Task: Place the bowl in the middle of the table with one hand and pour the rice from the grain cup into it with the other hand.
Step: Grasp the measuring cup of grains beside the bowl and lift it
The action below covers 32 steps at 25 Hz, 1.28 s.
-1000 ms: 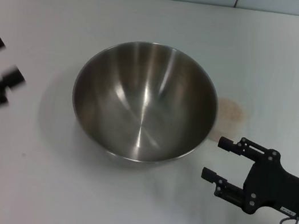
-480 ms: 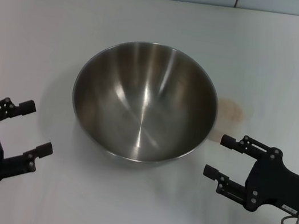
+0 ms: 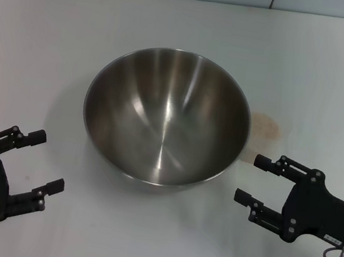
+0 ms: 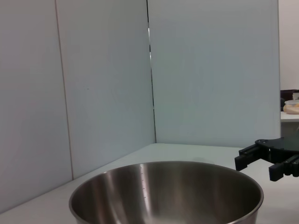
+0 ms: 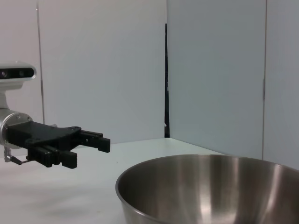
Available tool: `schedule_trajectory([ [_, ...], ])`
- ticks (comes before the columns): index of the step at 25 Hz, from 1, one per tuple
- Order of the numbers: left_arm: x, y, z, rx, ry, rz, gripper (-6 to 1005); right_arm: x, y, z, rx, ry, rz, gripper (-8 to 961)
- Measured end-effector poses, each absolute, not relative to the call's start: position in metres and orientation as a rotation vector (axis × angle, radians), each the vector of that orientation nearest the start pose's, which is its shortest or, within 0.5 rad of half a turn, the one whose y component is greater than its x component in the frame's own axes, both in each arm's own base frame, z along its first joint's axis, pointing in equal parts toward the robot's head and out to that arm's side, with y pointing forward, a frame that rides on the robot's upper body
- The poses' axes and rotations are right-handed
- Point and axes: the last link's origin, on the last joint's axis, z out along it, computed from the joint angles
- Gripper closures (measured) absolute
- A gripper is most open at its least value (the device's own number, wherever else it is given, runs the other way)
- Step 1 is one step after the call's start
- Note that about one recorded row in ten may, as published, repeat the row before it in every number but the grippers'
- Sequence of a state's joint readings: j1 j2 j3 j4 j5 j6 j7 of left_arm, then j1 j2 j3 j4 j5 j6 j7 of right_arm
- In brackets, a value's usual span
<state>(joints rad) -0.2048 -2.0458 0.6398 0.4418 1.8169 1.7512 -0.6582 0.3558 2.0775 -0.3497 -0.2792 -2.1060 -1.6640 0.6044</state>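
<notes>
Nearest to the camera, the left gripper (image 3: 35, 164) hovers low over the table (image 3: 138, 242) with its two fingers spread apart and nothing between them. The right gripper (image 3: 251, 180) is on the other side, also with its fingers apart and empty. The bowl (image 3: 166, 114) stands upright between the two, a little ahead of the fingertips of both; the right fingertips are just beside its rim, the left ones are a bit further from it. The bowl looks empty inside. Beyond the right gripper there is a clear cup of pale brownish grain (image 3: 267, 127) on the table. Behind everything stands a pale panelled wall (image 4: 196, 70).

The grain cup and the rice are faintly visible just right of the bowl, and I judge the pouring is not possible before the cup is picked up. The bowl seems already near the middle. To do the step well, one gripper should keep clear of the rim while the other fetches the cup.

No brand, label or readable writing is visible
</notes>
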Motion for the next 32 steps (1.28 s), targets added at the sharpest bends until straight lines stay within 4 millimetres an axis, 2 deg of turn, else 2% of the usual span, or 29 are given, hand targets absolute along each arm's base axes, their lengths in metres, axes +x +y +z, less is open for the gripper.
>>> schedule_trajectory([
  [14,-0.333,0.21,-0.001,-2.496,-0.216,-0.851,194,0.318,0.23,-0.037,-2.507,0.296,0.885,287],
  [19,-0.331,0.21,-0.002,-2.493,-0.217,-0.859,194,0.322,0.209,-0.033,-2.274,0.335,0.98,286],
  [22,-0.331,0.21,-0.002,-2.492,-0.222,-0.87,194,0.328,0.189,-0.031,-2.039,0.362,0.989,286],
  [27,-0.329,0.21,-0.001,-2.492,-0.22,-0.881,194,0.339,0.179,-0.03,-1.869,0.467,0.951,286],
  [32,-0.33,0.21,0.001,-2.493,-0.218,-0.882,194,0.35,0.174,-0.033,-1.788,0.545,0.882,287],
])
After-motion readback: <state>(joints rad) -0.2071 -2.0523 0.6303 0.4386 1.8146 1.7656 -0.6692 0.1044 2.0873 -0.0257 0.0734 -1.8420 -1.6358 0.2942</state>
